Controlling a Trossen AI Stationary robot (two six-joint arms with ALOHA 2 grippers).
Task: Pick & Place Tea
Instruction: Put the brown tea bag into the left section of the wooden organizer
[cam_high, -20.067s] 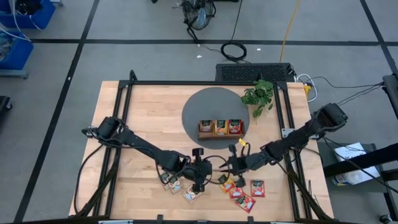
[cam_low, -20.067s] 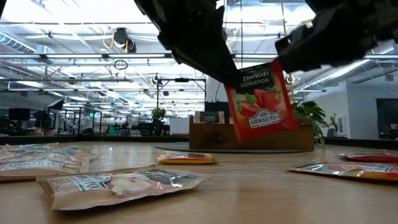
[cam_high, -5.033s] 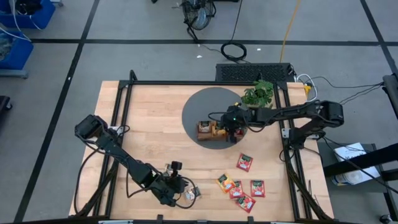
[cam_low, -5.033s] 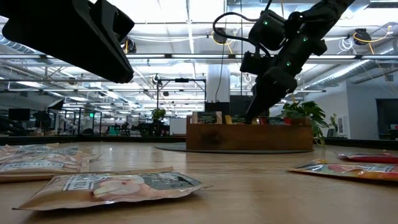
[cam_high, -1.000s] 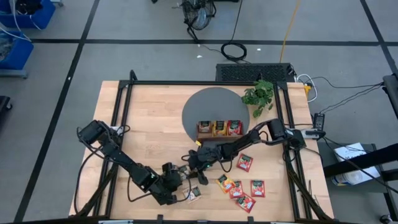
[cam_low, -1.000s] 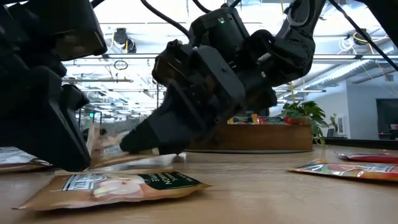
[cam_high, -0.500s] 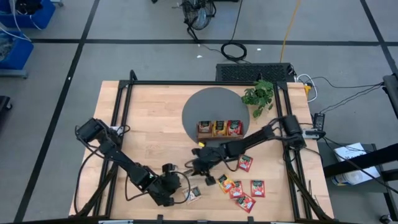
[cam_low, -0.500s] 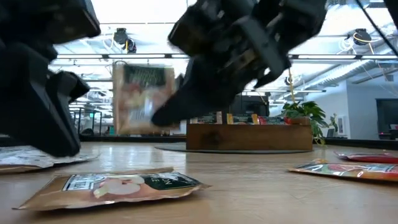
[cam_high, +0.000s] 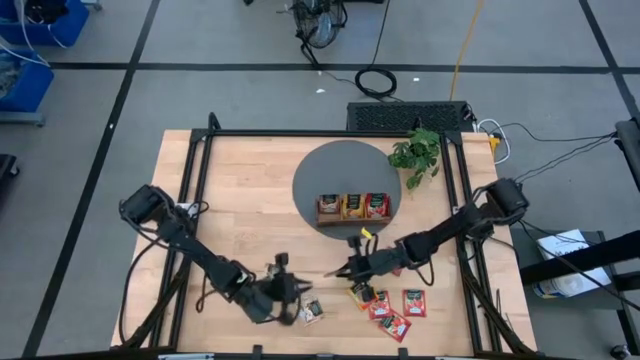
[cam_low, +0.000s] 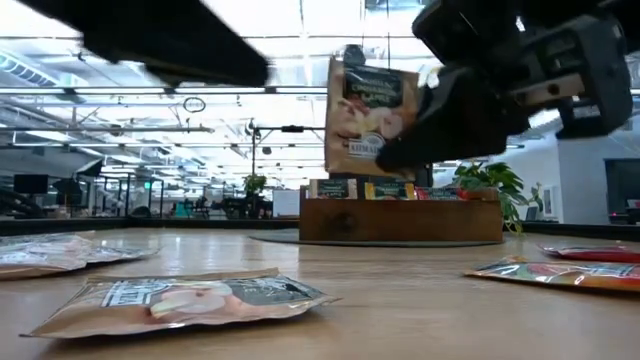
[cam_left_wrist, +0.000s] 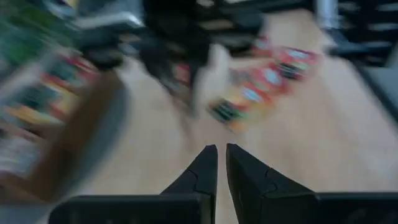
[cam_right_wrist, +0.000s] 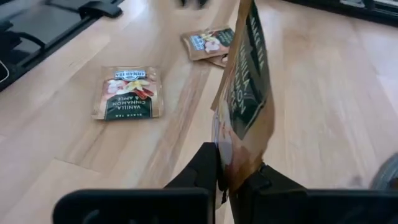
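The tea is flat sachets. One beige sachet (cam_right_wrist: 245, 93) is up in the air in my right gripper (cam_right_wrist: 227, 177), which is shut on it near the table's middle front (cam_high: 347, 271). It shows upright in the low view (cam_low: 365, 105). Another beige sachet (cam_high: 312, 312) lies flat on the wood, and red and orange ones (cam_high: 382, 308) lie to its right. My left gripper (cam_left_wrist: 221, 152) is slightly open, holds nothing and hovers above the table just left of the lying sachet (cam_high: 297, 291). The wooden tray (cam_high: 353, 207) holds sachets upright. My right gripper pinches the beige sachet's edge (cam_right_wrist: 231, 163) between its two fingers. The fingers come from the table's right, slanting a little downward. The sachet stands out beyond the fingertips, its faces upright, lifted clear of the table.
The tray sits on a round grey mat (cam_high: 330, 170), with a small green plant (cam_high: 415, 152) at the mat's far right. More beige sachets (cam_low: 50, 250) lie on the wood near the left arm. A black frame (cam_high: 200, 200) borders the tabletop.
My right gripper has shut on the beige sachet, lifted it off the table and drawn back toward the table's right edge; the sachet now stands upright in the air. My left gripper has risen and tipped upward, opening slightly.
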